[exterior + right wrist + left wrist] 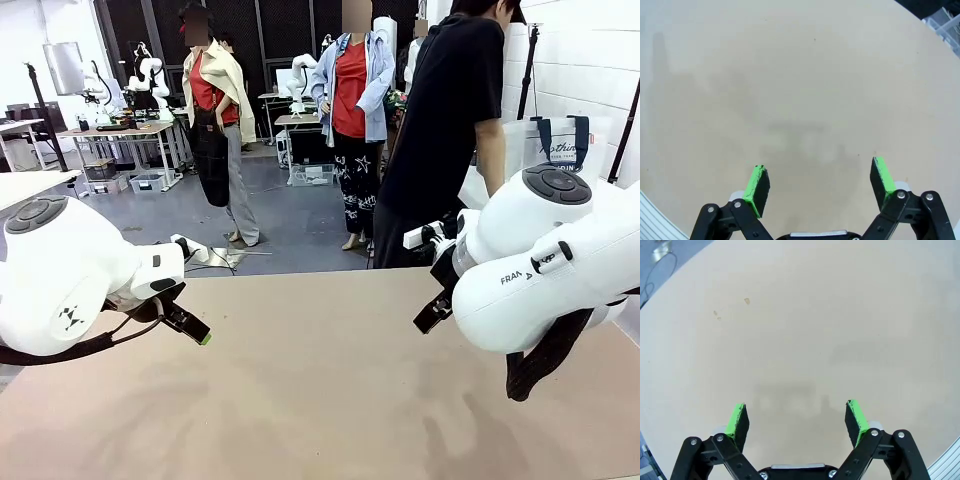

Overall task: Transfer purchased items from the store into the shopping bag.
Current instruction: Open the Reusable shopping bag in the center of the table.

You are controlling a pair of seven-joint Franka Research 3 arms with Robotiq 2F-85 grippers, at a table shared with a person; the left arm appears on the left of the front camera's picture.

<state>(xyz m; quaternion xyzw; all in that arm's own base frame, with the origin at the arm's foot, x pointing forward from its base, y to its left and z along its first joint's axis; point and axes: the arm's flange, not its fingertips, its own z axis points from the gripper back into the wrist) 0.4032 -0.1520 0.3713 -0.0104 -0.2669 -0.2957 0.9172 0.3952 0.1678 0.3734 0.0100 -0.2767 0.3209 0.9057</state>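
Your green-padded left hand (797,414) and right hand (821,176) hang above the beige tabletop (320,390), both spread apart, presumably ready to grasp.

Your front camera sits high between the two arms and faces across the table (320,400) toward the person (445,130) at its far edge. The left arm (60,280) looms close at picture left, the right arm (540,270) at picture right. Each wrist camera looks steeply down on the tan top from near, past its own left claw (796,407) or right claw (819,167) rising from the bottom edge. All three views share that tabletop.
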